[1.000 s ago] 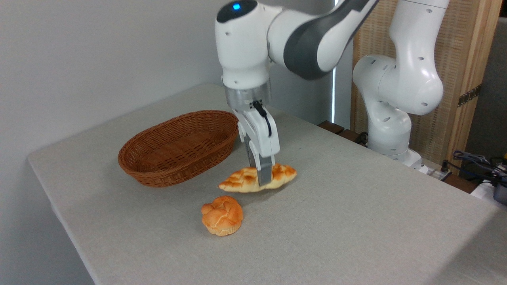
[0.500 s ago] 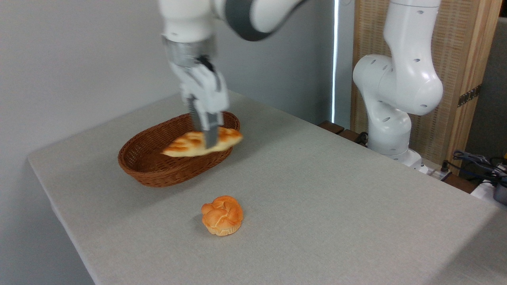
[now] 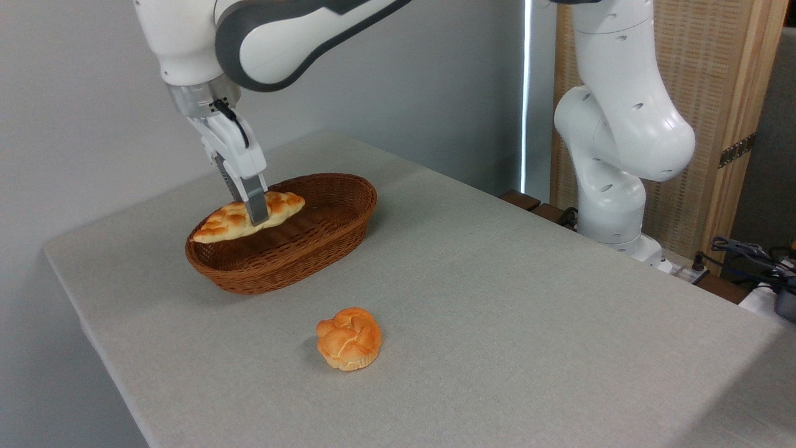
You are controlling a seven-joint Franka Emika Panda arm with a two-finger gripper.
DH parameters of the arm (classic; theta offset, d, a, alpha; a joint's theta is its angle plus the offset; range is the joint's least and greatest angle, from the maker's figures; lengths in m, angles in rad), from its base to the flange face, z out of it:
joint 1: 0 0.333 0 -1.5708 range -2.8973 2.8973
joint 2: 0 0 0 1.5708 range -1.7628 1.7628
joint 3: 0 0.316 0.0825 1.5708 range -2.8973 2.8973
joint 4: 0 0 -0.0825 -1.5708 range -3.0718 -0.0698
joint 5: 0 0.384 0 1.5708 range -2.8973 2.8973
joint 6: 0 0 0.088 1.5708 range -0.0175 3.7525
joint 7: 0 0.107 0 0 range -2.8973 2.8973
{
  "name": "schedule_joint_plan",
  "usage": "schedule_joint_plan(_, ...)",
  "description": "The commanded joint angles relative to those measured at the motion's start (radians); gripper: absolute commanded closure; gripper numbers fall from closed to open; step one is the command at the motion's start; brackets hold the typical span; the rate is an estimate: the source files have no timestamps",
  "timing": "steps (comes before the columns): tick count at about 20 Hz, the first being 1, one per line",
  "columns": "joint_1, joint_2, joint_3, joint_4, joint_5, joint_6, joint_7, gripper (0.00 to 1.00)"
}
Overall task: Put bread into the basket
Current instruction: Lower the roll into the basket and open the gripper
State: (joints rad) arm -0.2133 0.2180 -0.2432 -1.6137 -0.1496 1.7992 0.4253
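We start at the fingers (image 3: 258, 208): they are pinched tight on the middle of the bread (image 3: 247, 216), and the gripper (image 3: 255, 214) has the loaf clear of any surface, hanging lengthwise in the left-centre of the frame. A second ago that same loaf lay on the table, just right of the basket, with the fingers closing round it; half a second ago it was swinging in over the near right rim, blurred with speed. Now we see it carried further left, sharp again, so the sweep looks to be slowing.

Where does that put the bread? Over the basket (image 3: 323, 239), but not centred: its right end sits above the hollow, while the pointed left tip lines up with the far left rim and may poke past it. We cannot tell from this one angle how high it hangs above the weave.

Outward from there, the arm (image 3: 280, 28) reaches in from the top of the frame, wrist tilted. The bun (image 3: 349, 338) sits alone in the lower middle of the table (image 3: 528, 323), untouched throughout.

So the lift and the carry are done, we'd say; what remains is lowering and letting go. Our worry is that left tip: released here, the loaf might catch the rim and tip out.
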Motion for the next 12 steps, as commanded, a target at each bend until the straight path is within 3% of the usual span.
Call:
schedule_joint_plan(1, 0.003, 0.046, -0.036, 0.034, 0.054, -0.031, -0.066, 0.44)
schedule_joint_plan(3, -0.029, 0.063, -0.035, 0.031, 0.076, -0.034, -0.075, 0.40)
schedule_joint_plan(7, -0.052, 0.086, -0.034, 0.029, 0.084, -0.035, -0.092, 0.23)
schedule_joint_plan(9, -0.052, 0.086, -0.034, 0.029, 0.084, -0.037, -0.091, 0.02)
schedule_joint_plan(12, -0.052, 0.084, -0.033, 0.031, 0.085, -0.037, -0.088, 0.00)
